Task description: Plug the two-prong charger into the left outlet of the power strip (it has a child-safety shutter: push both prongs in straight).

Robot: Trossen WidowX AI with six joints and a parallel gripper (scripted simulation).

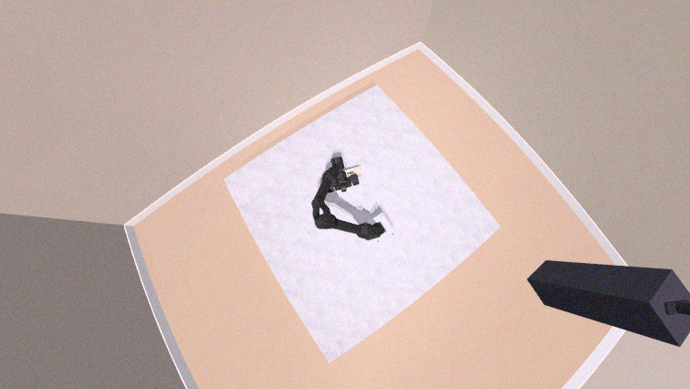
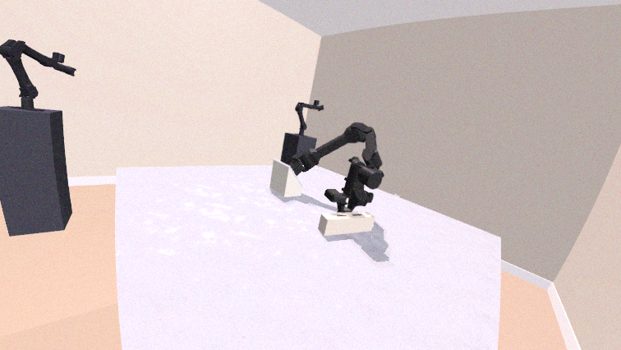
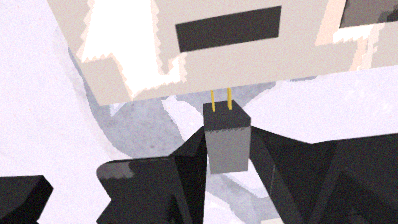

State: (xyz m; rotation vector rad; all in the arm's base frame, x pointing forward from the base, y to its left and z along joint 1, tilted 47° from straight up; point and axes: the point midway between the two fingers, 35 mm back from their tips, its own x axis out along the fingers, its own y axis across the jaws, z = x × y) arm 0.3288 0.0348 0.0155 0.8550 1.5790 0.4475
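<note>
The cream power strip (image 1: 354,170) (image 2: 347,225) (image 3: 225,65) lies on the table and spans the top of the wrist view. Its left outlet (image 3: 228,29) is a dark slot, with part of the right outlet (image 3: 370,12) at the upper right corner. My gripper (image 2: 344,209) (image 3: 221,128) is shut on the charger (image 3: 228,155), a grey block with a dark top face. Two gold prongs (image 3: 229,99) point up the wrist view. Their tips overlap the strip's near edge in the image, below the left outlet's slot; contact cannot be told. The charger is too small to make out in the top and exterior views.
A pale wedge-shaped block (image 2: 282,180) stands by the arm's base on the white table (image 2: 260,295). Other black arms stand on dark pedestals (image 1: 599,294) (image 2: 32,173) away from the table. My arm's shadow falls beside the strip.
</note>
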